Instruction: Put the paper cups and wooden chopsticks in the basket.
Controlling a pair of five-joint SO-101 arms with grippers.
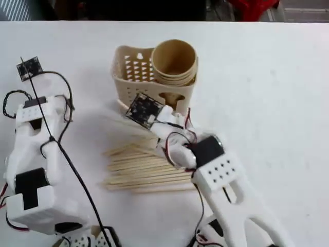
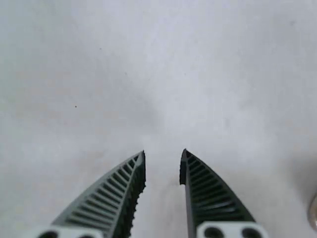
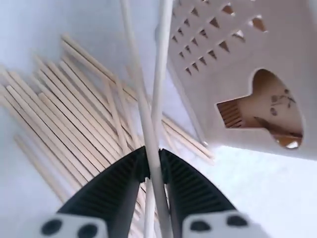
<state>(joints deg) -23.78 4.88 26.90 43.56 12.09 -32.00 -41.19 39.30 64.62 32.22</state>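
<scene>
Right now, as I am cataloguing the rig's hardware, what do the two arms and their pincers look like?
The left arm and right arm are white plastic shells with black motor blocks. Black cables run over the left; red and black wires over the right, which bears a grid of small holes. The left pincer and right pincer have dark, ribbed, tapering fingers.
</scene>
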